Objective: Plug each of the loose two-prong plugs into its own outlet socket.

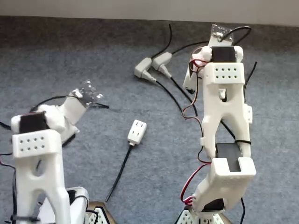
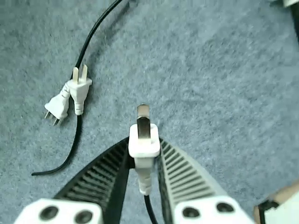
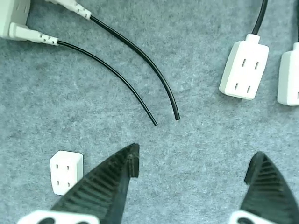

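Left gripper (image 2: 144,141) pinches a white two-prong plug (image 2: 144,148) by its body, prongs forward for insertion; right gripper (image 3: 196,154) hangs wide open, empty, near a corded outlet socket (image 3: 244,70), likely to steady it.

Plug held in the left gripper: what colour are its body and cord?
The plug is white, its cord black; the left wrist view shows it best.

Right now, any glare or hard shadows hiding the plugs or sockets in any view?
High view: even light, soft shadows, centre outlet slots visible. Left wrist view: held plug shows faint sheen on its prong, no washout. Right wrist view: flat light, corded outlet unglared, slots visible.
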{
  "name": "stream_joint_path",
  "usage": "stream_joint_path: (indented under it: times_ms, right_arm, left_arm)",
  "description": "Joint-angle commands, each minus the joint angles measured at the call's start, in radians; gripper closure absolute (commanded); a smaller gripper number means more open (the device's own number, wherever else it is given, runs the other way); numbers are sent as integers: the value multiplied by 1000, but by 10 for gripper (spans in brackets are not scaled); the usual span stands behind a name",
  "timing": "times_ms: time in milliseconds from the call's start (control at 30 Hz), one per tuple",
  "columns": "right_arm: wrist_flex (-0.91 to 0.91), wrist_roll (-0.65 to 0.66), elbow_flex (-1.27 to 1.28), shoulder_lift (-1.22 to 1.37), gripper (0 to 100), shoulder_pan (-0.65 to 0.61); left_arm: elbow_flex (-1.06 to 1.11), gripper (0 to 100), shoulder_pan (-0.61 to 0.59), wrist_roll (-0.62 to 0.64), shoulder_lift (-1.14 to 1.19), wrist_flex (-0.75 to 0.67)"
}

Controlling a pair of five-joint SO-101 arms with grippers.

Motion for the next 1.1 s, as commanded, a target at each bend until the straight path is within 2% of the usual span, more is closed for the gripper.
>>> stream_joint_path:
  times_ms: [0, 167, 367, 600, 767, 867, 1067]
  right_arm:
    - [12, 34, -4, -47, 646, 12]
    - [12, 35, -2, -47, 646, 12]
    - [4, 60, 19, -45, 646, 12]
    - [-53, 112, 102, -47, 646, 13]
    - [-45, 112, 101, -56, 646, 10]
    - [-45, 112, 101, -56, 646, 10]
    - [-1, 112, 35, -59, 646, 4]
  left_arm:
    - [102, 994, 140, 164, -154, -129]
    - [291, 994, 291, 387, -390, -299]
    - [398, 995, 420, 741, -630, -359]
    - [486, 995, 593, 976, -857, -419]
    - [616, 995, 628, 1189, -1010, -603]
    - [727, 995, 630, 1258, -1086, -741]
    - [817, 995, 625, 1267, -1078, -956]
